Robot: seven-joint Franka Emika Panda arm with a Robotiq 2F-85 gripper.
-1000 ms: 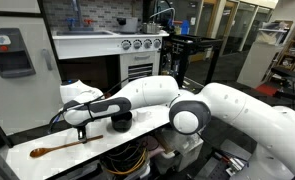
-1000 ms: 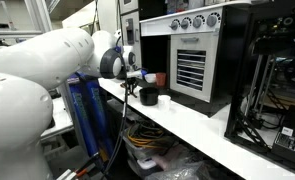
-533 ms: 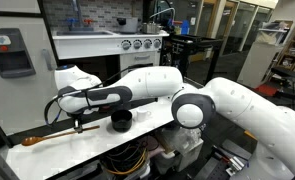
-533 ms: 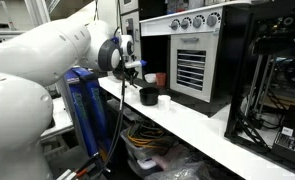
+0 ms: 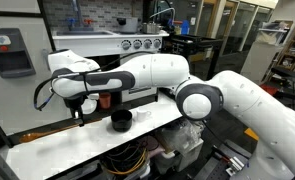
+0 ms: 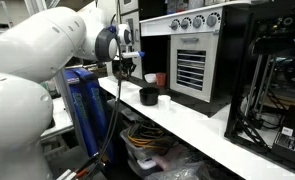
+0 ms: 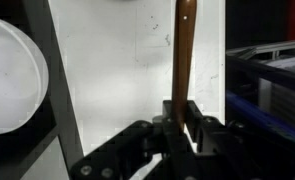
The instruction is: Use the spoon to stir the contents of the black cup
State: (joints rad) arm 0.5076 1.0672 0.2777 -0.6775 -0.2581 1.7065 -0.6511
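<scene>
My gripper (image 7: 179, 105) is shut on the thin handle of the brown wooden spoon (image 7: 184, 45); in the wrist view the handle runs straight away from the jaws over the white table. In both exterior views the gripper (image 5: 80, 110) (image 6: 123, 68) hangs above the table, to one side of the black cup (image 5: 120, 120) (image 6: 148, 96) and higher than it. The cup stands upright on the white table. The spoon's bowl is out of the wrist view. I cannot see what is in the cup.
A white mug (image 7: 7, 75) (image 5: 143, 113) stands by the black cup and a small red cup (image 6: 159, 79) behind it. A toy oven (image 5: 137, 45) (image 6: 192, 60) stands at the table's back. The table's front edge (image 5: 87, 152) is close.
The spoon lay low over the table with the gripper on its handle. The gripper has risen, carrying the spoon up with it.
</scene>
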